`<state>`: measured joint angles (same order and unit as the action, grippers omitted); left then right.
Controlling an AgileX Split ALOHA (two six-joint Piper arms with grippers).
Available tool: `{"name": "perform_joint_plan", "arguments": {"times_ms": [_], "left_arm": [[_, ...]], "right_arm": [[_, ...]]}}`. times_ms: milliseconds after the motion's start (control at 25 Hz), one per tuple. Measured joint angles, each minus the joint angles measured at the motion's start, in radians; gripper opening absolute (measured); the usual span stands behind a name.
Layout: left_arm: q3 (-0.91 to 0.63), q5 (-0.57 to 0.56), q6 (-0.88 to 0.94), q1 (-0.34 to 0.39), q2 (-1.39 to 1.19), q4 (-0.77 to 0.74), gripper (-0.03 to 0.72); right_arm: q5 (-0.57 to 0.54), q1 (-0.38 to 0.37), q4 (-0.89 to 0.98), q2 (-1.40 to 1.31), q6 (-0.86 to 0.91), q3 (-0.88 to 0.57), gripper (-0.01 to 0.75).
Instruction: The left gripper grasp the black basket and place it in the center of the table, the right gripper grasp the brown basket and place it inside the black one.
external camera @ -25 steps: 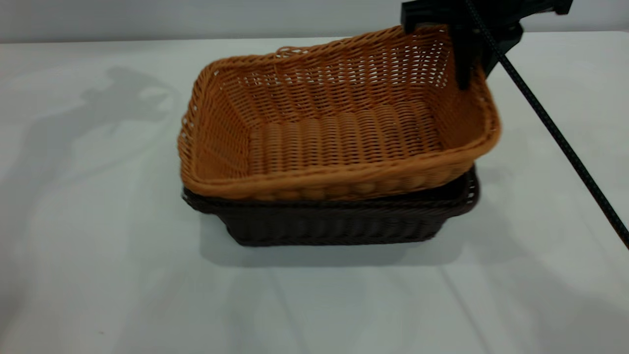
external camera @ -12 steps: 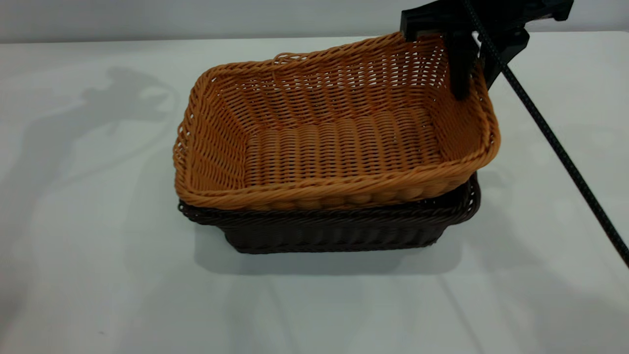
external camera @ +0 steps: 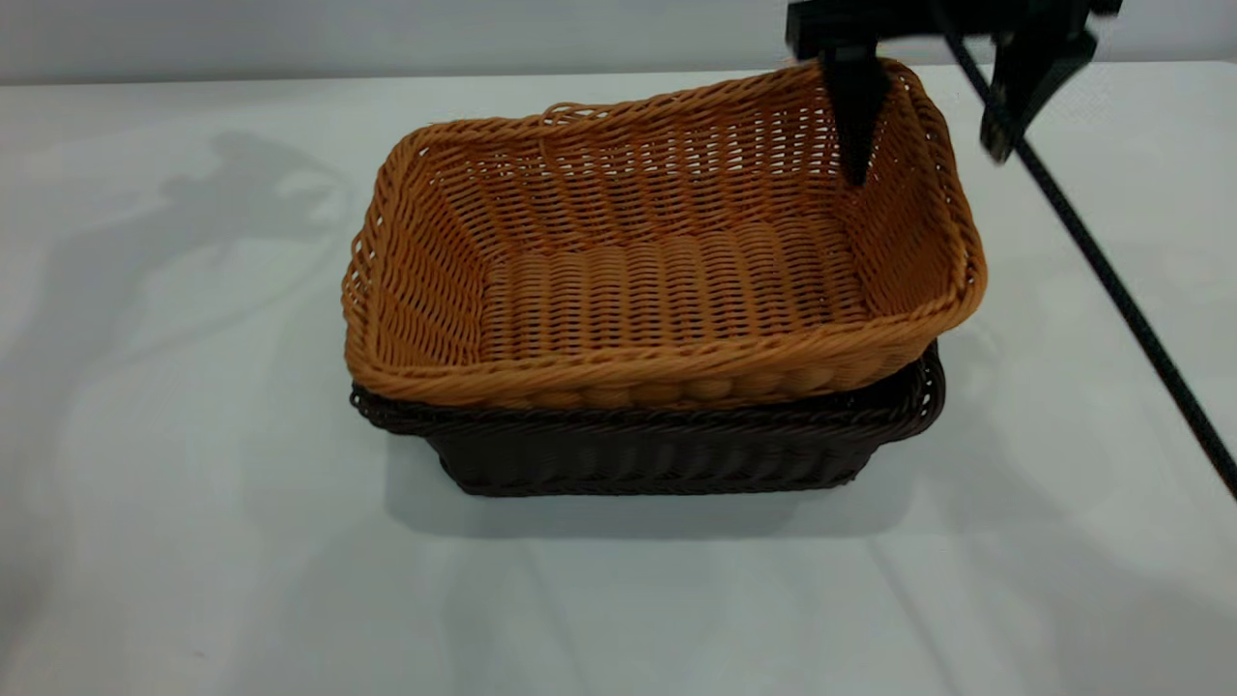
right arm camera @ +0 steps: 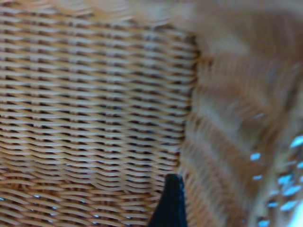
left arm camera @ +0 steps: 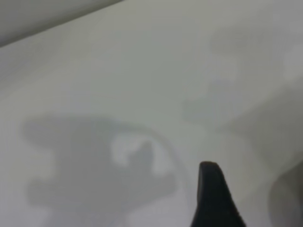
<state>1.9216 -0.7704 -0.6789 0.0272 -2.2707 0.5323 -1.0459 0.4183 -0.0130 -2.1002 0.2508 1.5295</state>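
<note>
The brown basket (external camera: 667,280) sits nested inside the black basket (external camera: 657,449) at the middle of the table (external camera: 193,532). It is tilted slightly, with its right end higher. My right gripper (external camera: 925,166) is open over the brown basket's right wall, one finger inside and one outside, neither clamping it. The right wrist view shows the basket's inner weave (right arm camera: 94,104) and one fingertip (right arm camera: 171,198). My left gripper is out of the exterior view. Its wrist view shows one dark fingertip (left arm camera: 213,198) above bare table.
The right arm's black cable (external camera: 1131,319) runs diagonally down across the table's right side. Arm shadows lie on the white top at the left (external camera: 222,203).
My right gripper has opened and let go of the brown basket's right wall. Both baskets have shifted slightly to the front together.
</note>
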Motion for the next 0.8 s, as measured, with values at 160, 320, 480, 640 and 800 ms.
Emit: {"name": "perform_joint_plan", "arguments": {"times_ms": [160,320,480,640,800], "left_arm": [[0.042,-0.015,0.000,0.000,-0.001,0.049,0.393],[0.106,-0.088,0.003,0.000,0.007,0.062,0.393],[0.162,-0.159,0.054,0.000,0.050,0.047,0.393],[0.182,-0.223,0.138,0.000,0.141,-0.020,0.393],[0.182,-0.312,0.259,0.000,0.275,-0.125,0.393]], "right_arm": [[-0.111,0.000,-0.009,0.000,-0.049,0.139,0.585],[-0.170,0.000,-0.009,0.000,-0.107,0.301,0.571],[-0.182,0.000,-0.008,0.014,-0.168,0.446,0.570],[-0.193,0.000,-0.004,0.107,-0.213,0.496,0.570],[-0.207,0.000,0.013,0.267,-0.232,0.497,0.570]]}}
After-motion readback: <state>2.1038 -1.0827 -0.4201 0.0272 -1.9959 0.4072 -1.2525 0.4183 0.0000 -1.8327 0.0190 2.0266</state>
